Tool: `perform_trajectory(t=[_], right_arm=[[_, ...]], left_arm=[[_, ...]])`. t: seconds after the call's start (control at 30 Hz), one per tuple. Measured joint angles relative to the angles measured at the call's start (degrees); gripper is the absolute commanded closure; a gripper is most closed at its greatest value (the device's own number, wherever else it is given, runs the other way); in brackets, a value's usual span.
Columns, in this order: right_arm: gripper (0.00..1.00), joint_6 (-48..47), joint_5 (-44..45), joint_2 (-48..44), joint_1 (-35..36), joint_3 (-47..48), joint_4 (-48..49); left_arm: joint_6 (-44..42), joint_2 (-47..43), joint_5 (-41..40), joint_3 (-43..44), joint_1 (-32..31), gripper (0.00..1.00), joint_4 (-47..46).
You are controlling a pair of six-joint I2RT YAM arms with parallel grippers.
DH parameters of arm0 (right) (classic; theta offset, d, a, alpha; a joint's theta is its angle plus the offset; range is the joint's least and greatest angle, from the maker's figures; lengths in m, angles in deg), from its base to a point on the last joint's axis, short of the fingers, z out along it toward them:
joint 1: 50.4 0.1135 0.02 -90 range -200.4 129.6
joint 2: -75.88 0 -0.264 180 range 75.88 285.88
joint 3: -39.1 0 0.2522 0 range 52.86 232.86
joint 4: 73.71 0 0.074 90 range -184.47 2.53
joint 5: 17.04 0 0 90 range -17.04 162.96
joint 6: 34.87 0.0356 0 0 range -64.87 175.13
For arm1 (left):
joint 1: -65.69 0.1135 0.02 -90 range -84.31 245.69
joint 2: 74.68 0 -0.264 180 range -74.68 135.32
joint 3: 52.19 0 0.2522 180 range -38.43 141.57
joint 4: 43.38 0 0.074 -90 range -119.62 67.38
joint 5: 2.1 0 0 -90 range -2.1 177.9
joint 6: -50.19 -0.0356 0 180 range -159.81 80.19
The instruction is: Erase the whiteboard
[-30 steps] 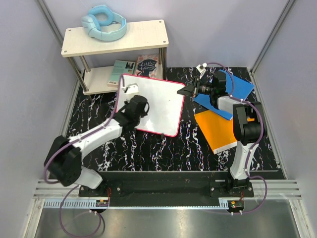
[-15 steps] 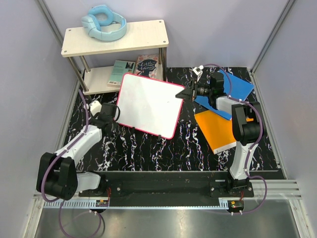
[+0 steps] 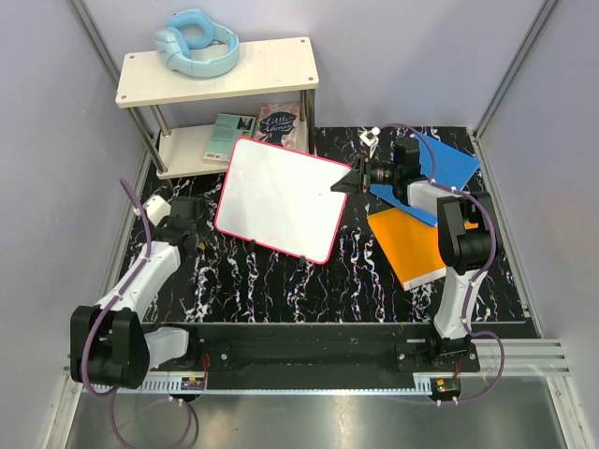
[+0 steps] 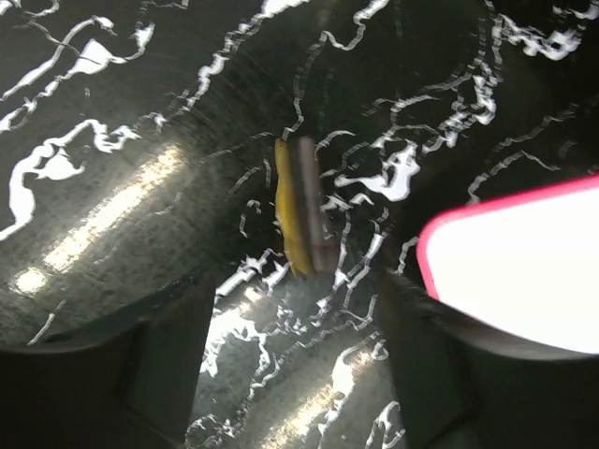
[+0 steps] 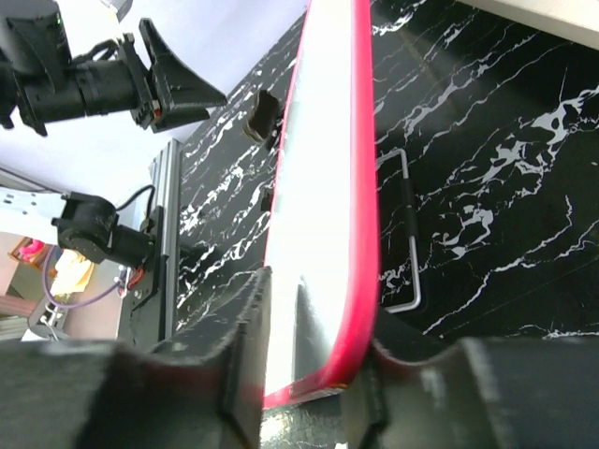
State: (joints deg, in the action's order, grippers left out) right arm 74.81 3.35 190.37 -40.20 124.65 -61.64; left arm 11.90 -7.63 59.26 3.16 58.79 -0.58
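The whiteboard [image 3: 281, 198] is blank white with a red-pink border and lies tilted in the middle of the black marbled table. Its right edge [image 5: 360, 187] stands between the fingers of my right gripper [image 3: 348, 180] [image 5: 314, 309]. The jaws are open, with a gap between one finger and the white face. My left gripper [image 3: 192, 232] [image 4: 295, 309] is off the board's left side, low over the table and wide open with nothing in it. A small yellow-and-grey eraser [image 4: 301, 206] lies on the table just ahead of its fingers, and the board's corner [image 4: 524, 253] shows at the right.
A blue book [image 3: 449, 164] and an orange book [image 3: 421, 245] lie right of the board, under the right arm. A wooden shelf [image 3: 271, 65] at the back left carries blue headphones [image 3: 197, 42], with books [image 3: 257, 126] below. A wire stand [image 5: 407, 234] sticks out under the board.
My left arm has pulled back leftwards off the board and its jaws have opened, leaving the eraser on the table. The right jaws have loosened round the board's edge.
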Motion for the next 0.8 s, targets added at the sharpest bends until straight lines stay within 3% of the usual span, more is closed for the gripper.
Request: perform_trajectory(t=[0.13,0.27,0.4,0.8], right_arm=[[0.50,-3.56,0.22,0.00,0.04,1.01,-4.74],[0.45,-6.62,1.29,-0.02,0.13,1.55,-8.28],[0.32,-8.59,2.47,-0.48,0.26,1.62,-10.84],[0.13,-14.16,7.82,-5.90,0.28,1.75,-17.46]], left_arm=[[-0.83,2.01,0.48,0.00,1.73,0.01,-0.02],[-2.12,4.74,1.29,0.00,2.58,0.01,-0.02],[-4.59,6.71,2.97,0.09,2.93,0.01,-0.81],[-8.50,7.80,5.97,1.07,4.02,0.01,-7.08]])
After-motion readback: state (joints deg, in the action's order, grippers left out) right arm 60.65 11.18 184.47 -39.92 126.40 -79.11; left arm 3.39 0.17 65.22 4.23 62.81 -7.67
